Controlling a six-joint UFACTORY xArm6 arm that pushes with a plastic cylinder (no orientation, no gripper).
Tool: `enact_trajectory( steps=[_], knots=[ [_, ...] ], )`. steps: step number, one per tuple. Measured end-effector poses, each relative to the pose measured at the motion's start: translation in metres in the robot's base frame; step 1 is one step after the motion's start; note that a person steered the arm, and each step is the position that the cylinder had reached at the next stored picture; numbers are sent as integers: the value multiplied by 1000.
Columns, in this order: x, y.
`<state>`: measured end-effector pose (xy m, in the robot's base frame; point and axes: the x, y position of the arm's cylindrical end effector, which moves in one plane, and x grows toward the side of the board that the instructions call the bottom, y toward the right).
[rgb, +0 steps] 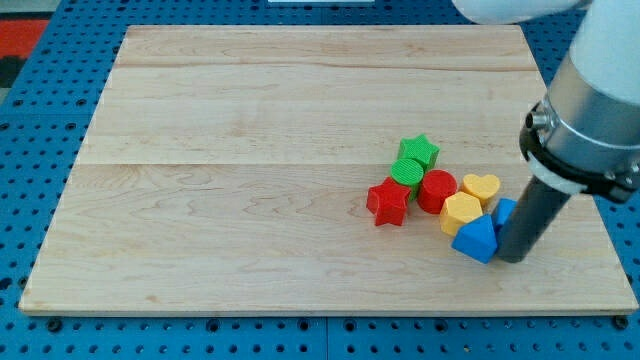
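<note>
Eight blocks: all bunched right of the board's middle, placed below against the red cylinder (437, 190).
Tip: my tip (512, 258) sits down-right of the red cylinder, pressed against the blue block (476, 240) at its left; the rod carries no fingers, so nothing opens or holds.
Second blue block: a blue piece (505, 211) peeks out right of the red cylinder, mostly behind the rod; its shape cannot be made out.
Yellow pair: a yellow heart (482, 187) just right of the red cylinder, and a yellow block (461, 212) touching the heart below-left.
Green pair: a green star (419, 151) up-left of the red cylinder, a green cylinder (407, 172) just below the star.
Red star: the red star (388, 203) lies left of the red cylinder, slightly lower.
Board: the wooden board (250, 150) bears everything.
Risk: as I judge it, any shove on the blue block would pass through the touching pieces and scatter the cluster, since they are packed edge to edge.
Hidden: the arm housing covers part of the board's right edge.
</note>
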<state>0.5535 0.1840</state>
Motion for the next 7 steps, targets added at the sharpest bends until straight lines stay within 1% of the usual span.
enact_trajectory(
  steps=[1,2,3,4,5,6,7],
  knots=[
    [-36,0],
    [-57,2],
    [-28,3],
    [9,27],
    [45,20],
    [41,-38],
    [21,-33]
  ],
)
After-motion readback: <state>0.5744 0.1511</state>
